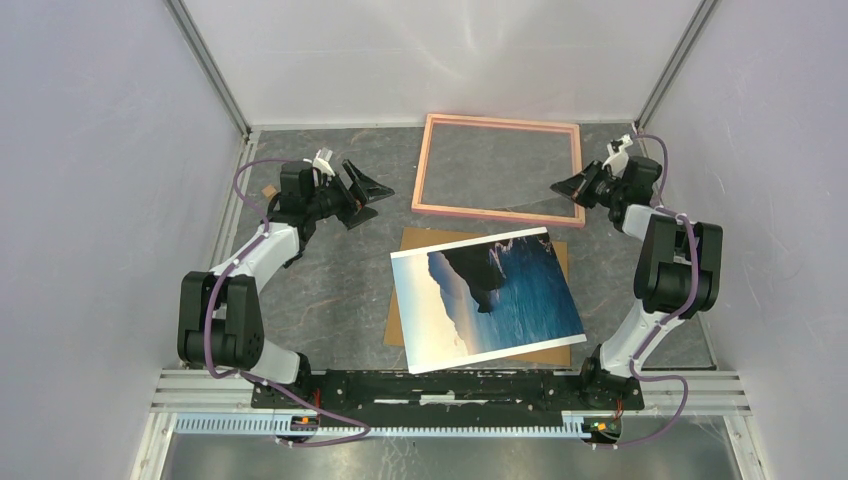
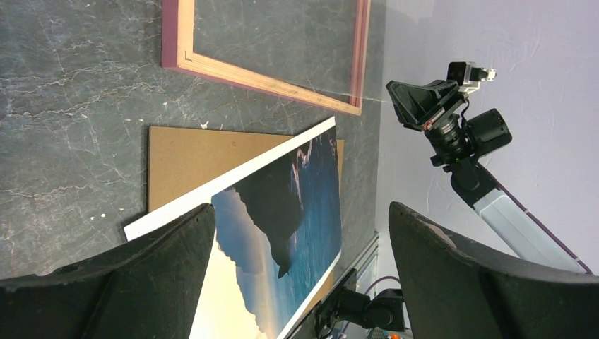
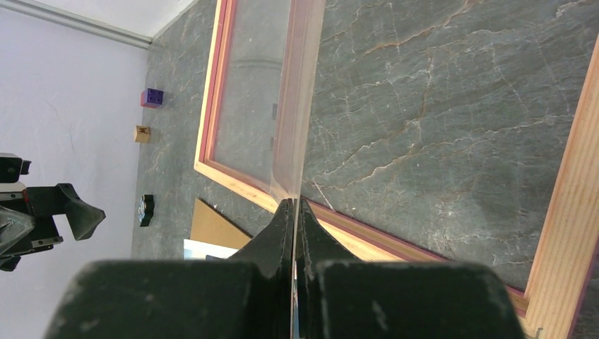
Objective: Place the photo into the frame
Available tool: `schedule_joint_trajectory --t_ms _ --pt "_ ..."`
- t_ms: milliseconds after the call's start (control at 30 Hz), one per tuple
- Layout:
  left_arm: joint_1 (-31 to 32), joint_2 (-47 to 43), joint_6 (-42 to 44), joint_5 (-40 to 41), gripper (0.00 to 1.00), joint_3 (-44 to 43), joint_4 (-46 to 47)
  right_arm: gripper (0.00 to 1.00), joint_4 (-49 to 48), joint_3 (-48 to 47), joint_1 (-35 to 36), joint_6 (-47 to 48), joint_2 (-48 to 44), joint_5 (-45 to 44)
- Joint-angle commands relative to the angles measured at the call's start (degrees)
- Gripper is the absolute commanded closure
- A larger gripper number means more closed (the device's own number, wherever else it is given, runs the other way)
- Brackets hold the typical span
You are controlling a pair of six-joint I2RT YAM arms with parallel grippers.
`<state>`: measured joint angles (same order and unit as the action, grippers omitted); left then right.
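Note:
The photo [image 1: 487, 298], a print of dark cliffs and blue sea, lies face up and askew on the brown backing board [image 1: 420, 250]; it also shows in the left wrist view [image 2: 282, 226]. The salmon-pink frame [image 1: 430, 165] lies flat behind it. My right gripper [image 1: 563, 187] is at the frame's near right corner, shut on the edge of the clear pane [image 3: 282, 106], which tilts up from the frame [image 3: 572, 176]. My left gripper [image 1: 365, 190] is open and empty, above the table left of the frame.
Small purple [image 3: 151, 97], tan [image 3: 142, 133] and black [image 3: 146, 210] blocks sit by the far left wall, behind the left arm. Enclosure walls stand close on both sides and at the back. The arm bases and a metal rail run along the near edge.

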<state>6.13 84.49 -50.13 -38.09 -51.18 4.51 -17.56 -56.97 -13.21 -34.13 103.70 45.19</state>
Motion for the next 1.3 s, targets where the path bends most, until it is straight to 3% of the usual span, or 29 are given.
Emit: schedule_joint_trajectory --t_ms 0,200,467,633,833,1033,1267 --pt "-0.23 0.46 -0.72 -1.62 0.03 -0.44 2.25 0.97 -3.02 -1.07 0.33 1.87 0.51 0.53" --pt "-0.24 0.43 -0.67 -1.59 0.03 -0.41 2.25 0.67 6.52 -4.44 0.38 7.70 0.27 -3.57" --pt "-0.13 0.46 -1.02 -1.86 0.03 -0.24 2.78 0.46 20.42 -10.81 0.33 17.08 0.75 -12.56" --pt "-0.06 0.78 -1.00 -1.76 0.03 -0.15 2.78 0.40 27.29 -14.02 0.34 21.68 -0.28 -21.08" --pt "0.02 1.20 -0.72 -1.44 0.03 0.02 2.78 0.34 33.32 -14.55 0.21 26.89 -2.76 -41.84" --pt "0.55 1.04 3.50 1.69 0.03 -1.11 -1.27 0.36 25.33 -10.50 -0.06 25.21 -2.64 -36.80" --pt "6.82 2.49 15.03 18.14 0.03 -8.88 -14.95 0.37 17.25 -6.55 -0.08 18.87 -1.85 -35.02"
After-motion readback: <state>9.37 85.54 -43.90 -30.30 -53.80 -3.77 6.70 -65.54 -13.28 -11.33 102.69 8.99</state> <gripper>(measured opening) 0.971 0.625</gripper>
